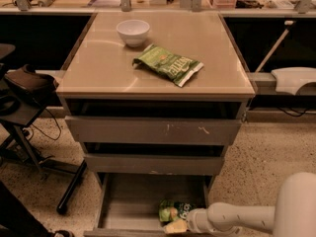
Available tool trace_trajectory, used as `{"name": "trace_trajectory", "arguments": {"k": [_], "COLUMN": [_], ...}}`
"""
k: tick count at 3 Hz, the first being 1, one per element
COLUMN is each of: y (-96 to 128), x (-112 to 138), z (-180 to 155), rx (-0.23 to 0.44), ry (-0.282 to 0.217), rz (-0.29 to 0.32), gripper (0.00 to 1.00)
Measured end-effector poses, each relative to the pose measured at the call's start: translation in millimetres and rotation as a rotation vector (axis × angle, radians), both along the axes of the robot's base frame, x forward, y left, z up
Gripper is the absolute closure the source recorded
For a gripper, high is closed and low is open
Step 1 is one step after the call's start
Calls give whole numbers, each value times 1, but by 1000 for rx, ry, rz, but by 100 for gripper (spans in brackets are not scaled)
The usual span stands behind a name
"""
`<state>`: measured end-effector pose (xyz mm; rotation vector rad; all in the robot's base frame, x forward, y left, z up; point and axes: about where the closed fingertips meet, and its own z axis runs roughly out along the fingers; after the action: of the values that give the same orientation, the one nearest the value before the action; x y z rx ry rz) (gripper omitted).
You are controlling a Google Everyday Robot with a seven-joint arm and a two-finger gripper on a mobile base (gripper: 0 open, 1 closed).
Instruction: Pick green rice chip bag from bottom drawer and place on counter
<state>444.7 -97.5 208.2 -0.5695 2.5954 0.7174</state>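
Observation:
The green rice chip bag lies on the floor of the open bottom drawer, near its front right. My gripper reaches into the drawer from the right on a white arm and sits right at the bag's lower edge. The counter is the beige top of the grey three-drawer cabinet above.
A white bowl and a longer flat green bag with a white end lie on the counter. Two upper drawers stand slightly open. A black chair stands to the left. A white object rests on a ledge at right.

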Motion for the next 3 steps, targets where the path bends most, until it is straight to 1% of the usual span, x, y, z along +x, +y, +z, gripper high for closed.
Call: {"name": "trace_trajectory", "arguments": {"k": [1,2,3], "y": [1,8,21], "x": [0,5,21], "z": [0,-7,-22], "rx": [13,2,3], "ry": [-5,-18,-73], "rz": [-15,-25,-31], "gripper": [0,0,0]}}
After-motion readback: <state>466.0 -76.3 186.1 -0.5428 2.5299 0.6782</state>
